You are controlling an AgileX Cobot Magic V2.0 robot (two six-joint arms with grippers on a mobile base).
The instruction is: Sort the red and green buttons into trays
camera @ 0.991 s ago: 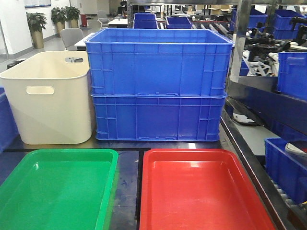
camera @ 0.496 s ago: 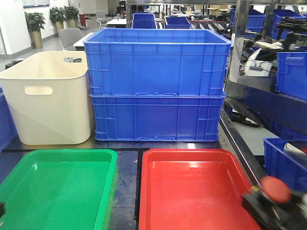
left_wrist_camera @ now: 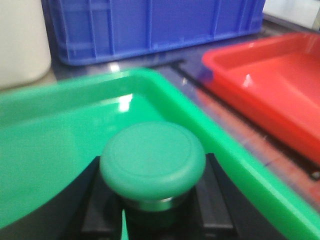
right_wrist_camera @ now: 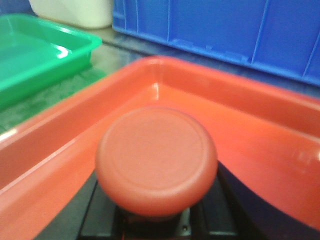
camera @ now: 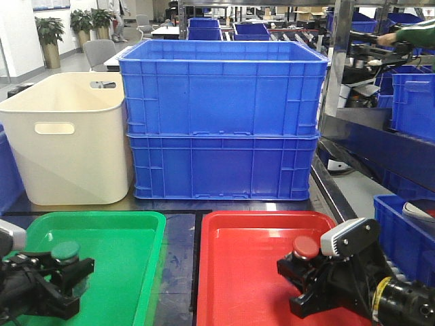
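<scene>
The green button (camera: 65, 252) sits between the fingers of my left gripper (camera: 66, 277), which is shut on it above the green tray (camera: 115, 231). In the left wrist view its green cap (left_wrist_camera: 152, 160) fills the lower middle, with the green tray's rim (left_wrist_camera: 215, 140) behind it. My right gripper (camera: 304, 272) is shut on the red button (camera: 305, 246) over the red tray (camera: 251, 272). The red cap (right_wrist_camera: 156, 160) fills the right wrist view, inside the red tray's wall (right_wrist_camera: 225, 95).
Two stacked blue crates (camera: 221, 122) stand right behind the trays, with a cream tub (camera: 64, 139) to their left. A metal rack with more blue crates (camera: 408, 95) runs along the right side.
One second ago only a bit of the right arm was in view. Half a second ago the right gripper entered at the lower right with the red button. Now both grippers hold their buttons over the trays.
</scene>
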